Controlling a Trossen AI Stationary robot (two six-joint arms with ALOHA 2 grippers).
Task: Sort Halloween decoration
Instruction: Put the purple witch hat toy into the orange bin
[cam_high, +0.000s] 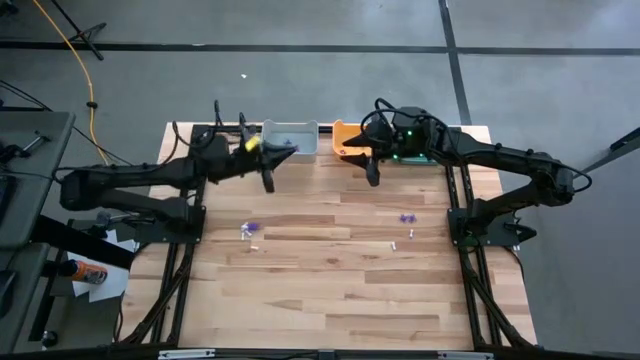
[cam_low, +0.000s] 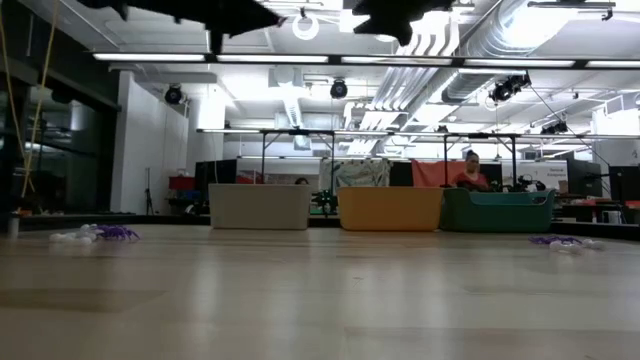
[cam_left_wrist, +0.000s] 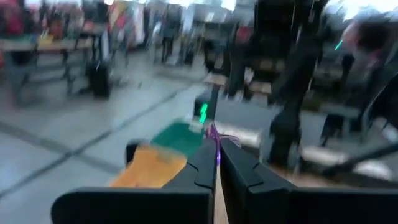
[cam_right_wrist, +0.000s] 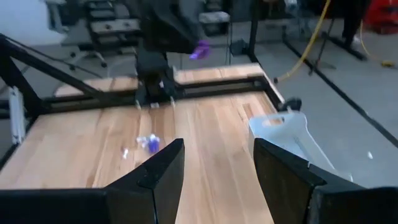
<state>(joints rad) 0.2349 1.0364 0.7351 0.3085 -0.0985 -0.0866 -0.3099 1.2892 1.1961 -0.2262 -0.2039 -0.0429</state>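
Halloween decoration (cam_left_wrist: 214, 134): purple trinket pinched at left gripper (cam_high: 267, 183) tips, upper centre near grey bin (cam_high: 290, 137); others scattered mid-table (cam_high: 250, 230). Right gripper (cam_high: 373, 176) jaws apart, empty, beside orange bin (cam_high: 350, 138). Risk: shallow tip hold, trinket may slip before bin.

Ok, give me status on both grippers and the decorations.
Left gripper shut on purple trinket, up near grey bin. Right gripper open, empty. Other trinkets on table. Nothing blocking.

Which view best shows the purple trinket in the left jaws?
The left wrist view: the purple trinket sits pinched at the tips of the left gripper. The right wrist view shows it smaller, farther off. High and low views hardly show it.
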